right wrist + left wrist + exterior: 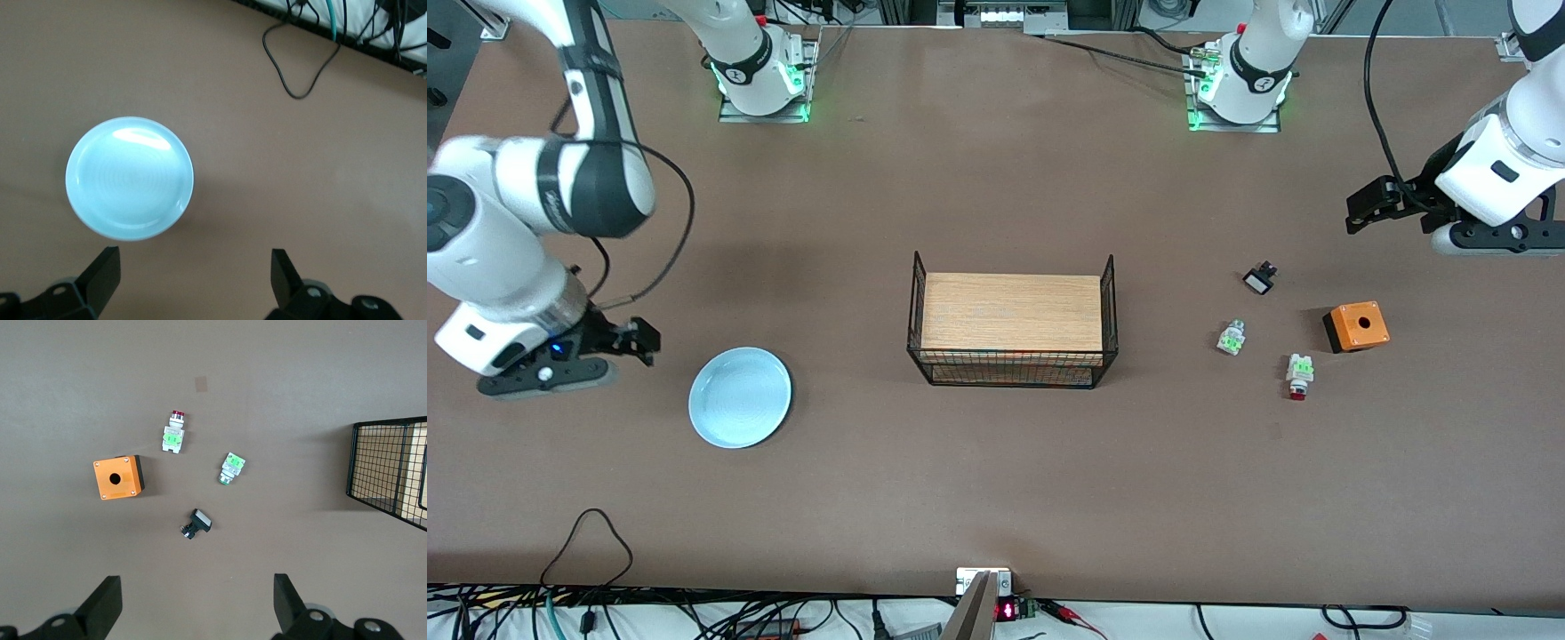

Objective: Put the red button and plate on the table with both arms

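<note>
The plate (740,396) lies toward the right arm's end of the table (996,498), the red button (1299,376) toward the left arm's.

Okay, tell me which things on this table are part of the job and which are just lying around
Job: red button, pale-blue plate, table, left gripper open over the small parts, right gripper open above the plate.
Lying about: green-tabbed part, orange box, black switch, wire basket.

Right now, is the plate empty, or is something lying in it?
Empty. The plate shows only its bare pale-blue surface with a light glare; nothing lies in it, and it rests flat on the table.
</note>
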You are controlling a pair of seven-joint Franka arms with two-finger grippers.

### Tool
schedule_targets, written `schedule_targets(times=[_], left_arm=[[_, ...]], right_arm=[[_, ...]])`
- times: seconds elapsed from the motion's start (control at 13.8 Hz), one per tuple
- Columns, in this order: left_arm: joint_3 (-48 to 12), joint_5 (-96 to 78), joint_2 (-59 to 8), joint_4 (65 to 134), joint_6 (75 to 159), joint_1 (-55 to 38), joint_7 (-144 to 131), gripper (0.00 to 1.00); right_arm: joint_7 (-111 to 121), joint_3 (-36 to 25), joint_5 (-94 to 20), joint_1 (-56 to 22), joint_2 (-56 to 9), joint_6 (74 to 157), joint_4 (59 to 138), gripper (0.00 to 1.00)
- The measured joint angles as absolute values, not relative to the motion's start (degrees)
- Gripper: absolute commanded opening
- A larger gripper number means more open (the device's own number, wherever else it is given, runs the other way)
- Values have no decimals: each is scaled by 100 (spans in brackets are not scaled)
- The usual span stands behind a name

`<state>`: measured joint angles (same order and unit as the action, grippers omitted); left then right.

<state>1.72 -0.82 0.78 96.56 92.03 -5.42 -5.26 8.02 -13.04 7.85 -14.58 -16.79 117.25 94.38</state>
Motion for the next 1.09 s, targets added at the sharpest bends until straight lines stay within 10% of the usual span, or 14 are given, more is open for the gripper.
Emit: schedule_targets(times=[1.09], left_arm=[[174, -82, 78, 9655, 9197, -542, -526, 100]], right_arm=[[280, -1330, 292, -1162, -917, 9253, 8287, 100]])
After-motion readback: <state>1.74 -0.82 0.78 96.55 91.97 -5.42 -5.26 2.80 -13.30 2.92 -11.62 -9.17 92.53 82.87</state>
